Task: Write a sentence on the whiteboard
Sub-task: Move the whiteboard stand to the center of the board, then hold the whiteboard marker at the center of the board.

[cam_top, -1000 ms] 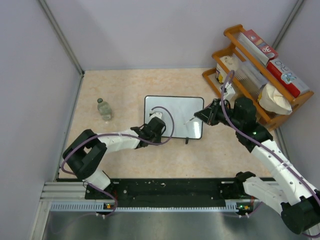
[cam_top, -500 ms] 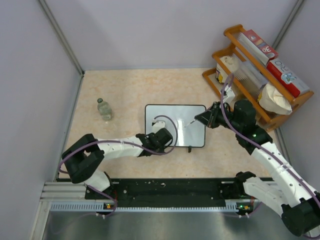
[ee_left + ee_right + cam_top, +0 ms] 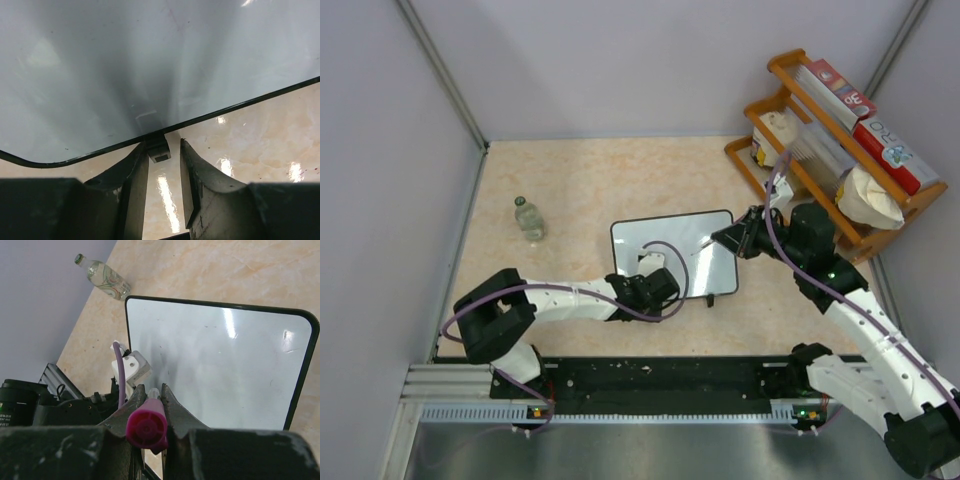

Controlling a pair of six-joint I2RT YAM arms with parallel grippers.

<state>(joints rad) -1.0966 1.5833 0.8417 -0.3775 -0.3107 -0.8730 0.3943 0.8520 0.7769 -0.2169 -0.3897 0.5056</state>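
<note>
- Mid-surface (image 3: 590,180), there's the whiteboard (image 3: 675,255), skewed a little, its 3 o'clock end turned farther from the arms.
- Left pincer (image 3: 655,287) is right at the board's 6 o'clock edge. From the wrist, the fingers (image 3: 137,170) sit narrow either side of a small black foot (image 3: 158,149) under the frame. The left one looks pressed to it and the right shows a sliver of gap, so I can't tell if it truly pinches.
- Right pincer (image 3: 732,238) comes in from 3 o'clock, clamped on a pink marker (image 3: 146,429) with its butt end facing the wrist camera.
- The marker points over the board's 3 o'clock half. Whether the tip touches, I can't tell.
- The board's face is glossy white, catching glare.
- A bottle (image 3: 528,218) stands off at the board's 10 o'clock, well apart.
- A wooden rack (image 3: 790,175) sits at 2 o'clock, behind the right arm.
</note>
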